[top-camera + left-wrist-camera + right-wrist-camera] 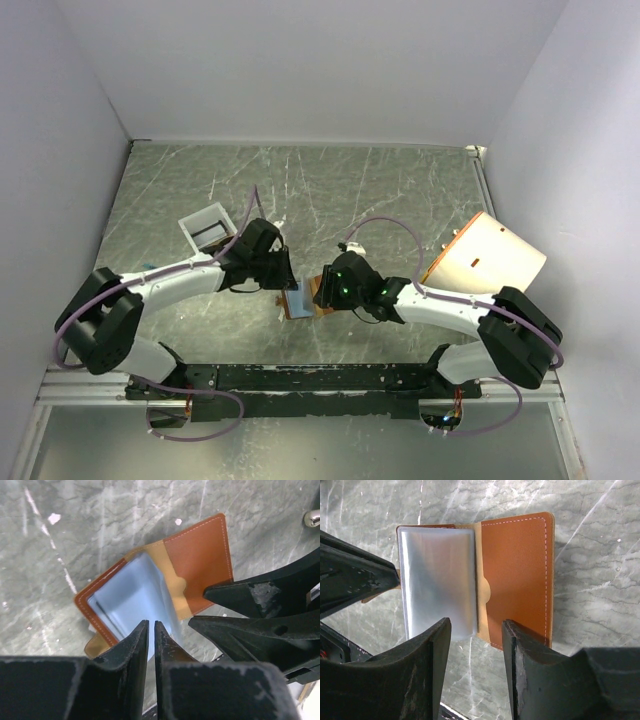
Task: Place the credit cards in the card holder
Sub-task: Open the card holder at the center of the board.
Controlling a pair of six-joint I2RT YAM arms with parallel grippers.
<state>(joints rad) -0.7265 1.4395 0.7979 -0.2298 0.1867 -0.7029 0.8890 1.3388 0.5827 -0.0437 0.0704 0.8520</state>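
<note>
The card holder [298,300] lies open on the table between my two grippers. It is brown leather [517,575] with a pale blue-grey inner sleeve [437,580]. In the left wrist view the sleeve [130,597] lifts toward my left gripper [148,624], whose jaws stand almost together at the sleeve's edge; its tip meets the sleeve's left edge in the right wrist view [395,578]. My right gripper [476,625] is open and empty, just above the holder's near edge, and it also shows in the left wrist view [197,607]. No credit card is clearly visible.
A white tray [190,225] stands at the back left with something dark inside. A large cream box with an orange rim [490,258] lies at the right. White walls enclose the table. A metal stud [312,517] shows at the right edge.
</note>
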